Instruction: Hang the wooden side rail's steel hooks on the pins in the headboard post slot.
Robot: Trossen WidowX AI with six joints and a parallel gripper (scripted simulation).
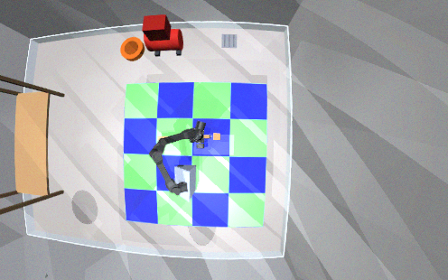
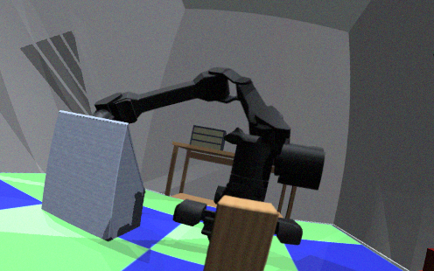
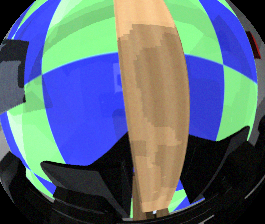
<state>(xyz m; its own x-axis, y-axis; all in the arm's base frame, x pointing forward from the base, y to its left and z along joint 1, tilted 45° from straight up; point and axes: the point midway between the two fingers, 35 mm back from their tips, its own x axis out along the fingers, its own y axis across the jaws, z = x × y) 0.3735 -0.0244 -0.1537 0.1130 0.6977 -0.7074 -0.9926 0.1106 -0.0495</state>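
The headboard post (image 1: 217, 136) (image 2: 241, 245) stands upright; in the exterior view it is in front of the gripper and hides the rail, and its slot and pins do not show. The wooden side rail (image 1: 207, 136) (image 3: 155, 100) points end-on at the post, with a small gap between wood and post in the top view. My gripper (image 1: 200, 136) (image 2: 244, 222) (image 3: 147, 133) is shut on the rail near its hook end. A small bright bit of the hooks (image 3: 154, 212) shows at the rail's end in the wrist view. Whether they sit on the pins is hidden, as is the far end's contact.
A grey wedge-shaped block (image 1: 185, 178) (image 2: 83, 170) stands beside the arm's base. Beyond the blue and green checkered mat (image 1: 247, 101) are a red toy-like machine (image 1: 164, 40), an orange ring-shaped pot (image 1: 132, 49) and a wooden table (image 1: 32, 144) (image 2: 204, 152).
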